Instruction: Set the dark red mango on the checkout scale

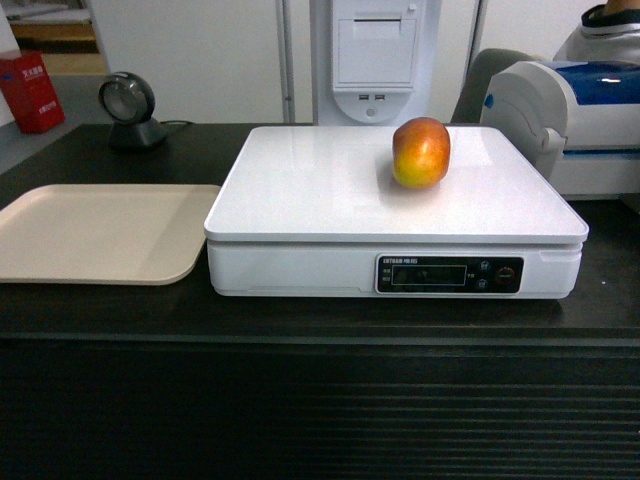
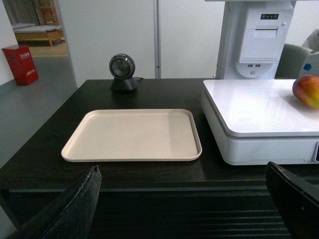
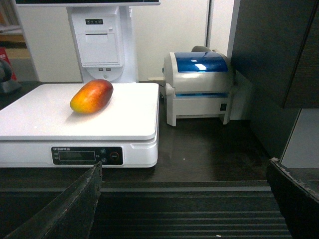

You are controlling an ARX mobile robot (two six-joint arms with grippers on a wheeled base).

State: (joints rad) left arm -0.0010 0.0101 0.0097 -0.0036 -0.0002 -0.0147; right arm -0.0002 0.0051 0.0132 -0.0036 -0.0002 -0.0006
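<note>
The mango (image 1: 421, 152), red blending to yellow-orange, rests on the white scale (image 1: 330, 200) toward its back right; it also shows in the left wrist view (image 2: 307, 91) and the right wrist view (image 3: 91, 96). The scale (image 3: 99, 129) stands on the black checkout counter (image 1: 100, 310). My left gripper (image 2: 182, 172) hangs open in front of the counter's ribbed face, below the tray, holding nothing. In front of the counter's edge right of the scale, my right gripper (image 3: 184, 167) is open and empty too. Neither gripper shows in the head view.
A beige tray (image 1: 100, 232) lies left of the scale. A round dark scanner (image 1: 131, 112) stands at the back left. A white-and-blue printer (image 3: 199, 87) sits right of the scale, with a dark cabinet wall (image 3: 271, 64) beyond it. A white terminal (image 1: 375, 60) rises behind.
</note>
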